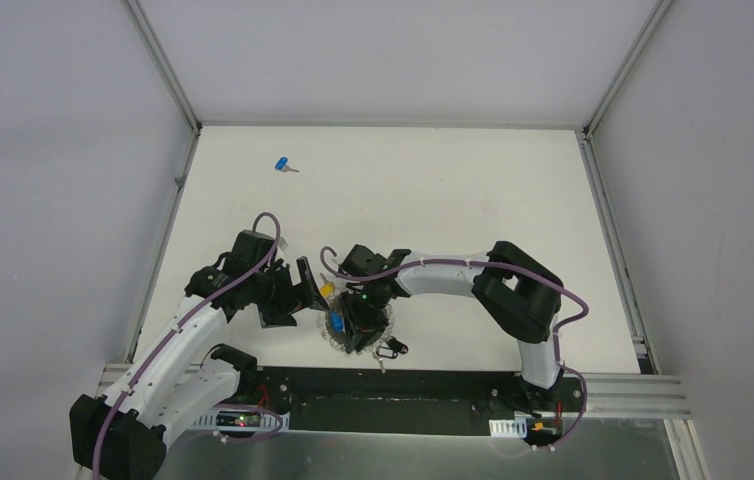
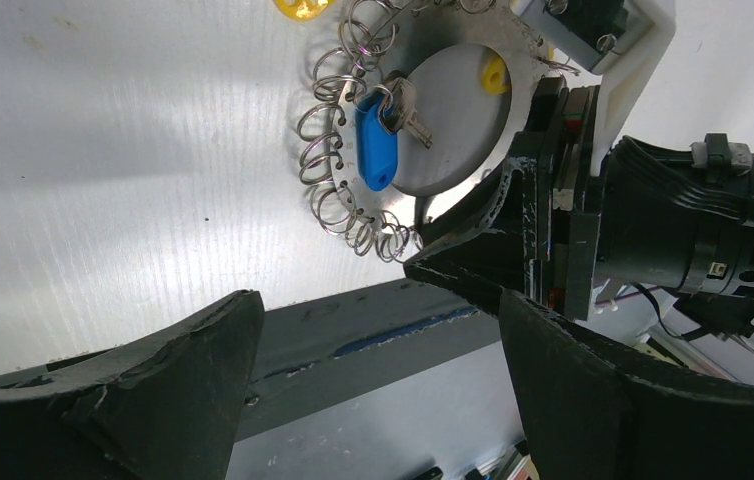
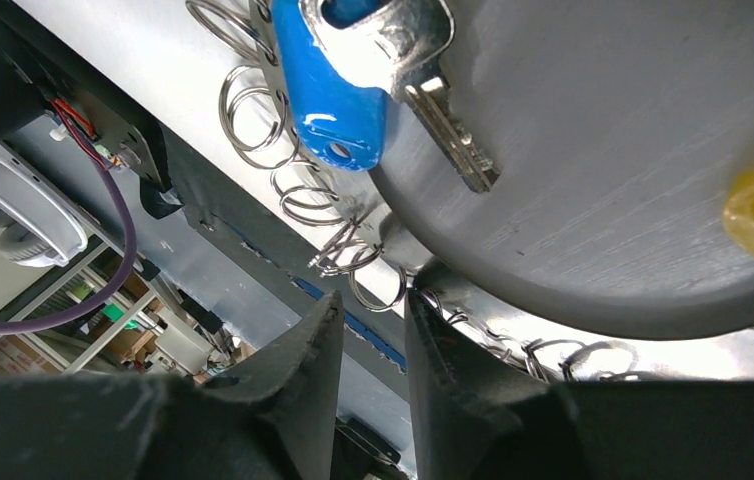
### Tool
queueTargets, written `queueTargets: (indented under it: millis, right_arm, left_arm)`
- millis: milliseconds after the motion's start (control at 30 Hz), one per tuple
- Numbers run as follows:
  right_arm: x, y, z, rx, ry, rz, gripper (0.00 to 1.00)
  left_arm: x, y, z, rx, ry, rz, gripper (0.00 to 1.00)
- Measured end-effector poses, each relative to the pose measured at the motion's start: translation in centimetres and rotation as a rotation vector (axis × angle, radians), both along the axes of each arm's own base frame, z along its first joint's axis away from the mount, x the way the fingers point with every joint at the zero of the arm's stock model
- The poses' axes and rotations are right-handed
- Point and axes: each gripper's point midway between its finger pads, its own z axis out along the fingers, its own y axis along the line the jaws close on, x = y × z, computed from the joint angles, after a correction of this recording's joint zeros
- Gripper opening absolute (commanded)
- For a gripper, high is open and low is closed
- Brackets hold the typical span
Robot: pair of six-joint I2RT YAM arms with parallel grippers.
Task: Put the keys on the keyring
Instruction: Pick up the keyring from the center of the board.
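The right gripper (image 3: 373, 300), jaws narrowly apart at the near rim of the keyring (image 2: 453, 130) (gripping or not, I cannot tell), faces the wide-open left gripper (image 2: 375, 300) at the near edge of the table (image 1: 453, 200); the ring seems stiff and slippery, best held by its rim.

Setup's basically a white table (image 1: 473, 190) boxed in by plain pale grey walls (image 1: 53, 150), with aluminium rails (image 1: 161, 62) running up the corners. Dark strip (image 1: 403, 400) along the near edge. Bright, even light, bit of glare (image 2: 103, 130) on the tabletop. Cluttered shelves (image 3: 133, 335) below, blurry.
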Motion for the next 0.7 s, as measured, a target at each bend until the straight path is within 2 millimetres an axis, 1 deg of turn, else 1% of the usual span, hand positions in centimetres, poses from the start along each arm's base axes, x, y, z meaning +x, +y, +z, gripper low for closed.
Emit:
queueTargets:
  millis: [300, 467, 633, 700]
  right_arm:
    - [0.00, 0.02, -0.15, -0.019, 0.007, 0.002, 0.30]
    - [0.15, -0.01, -0.20, -0.036, 0.004, -0.001, 0.30]
    - [0.60, -0.20, -0.31, -0.055, -0.025, -0.004, 0.29]
    - [0.78, -0.27, -0.34, -0.057, -0.034, -0.004, 0.29]
  left_arm:
    - [0.00, 0.00, 0.03, -0.001, -0.002, 0.000, 0.90]
    - [0.00, -0.01, 0.05, -0.001, -0.002, 0.000, 0.89]
    - [-0.05, -0.07, 0.23, -0.008, -0.008, -0.002, 0.79]
    - [-0.11, -0.37, 0.46, -0.028, -0.014, -0.012, 0.78]
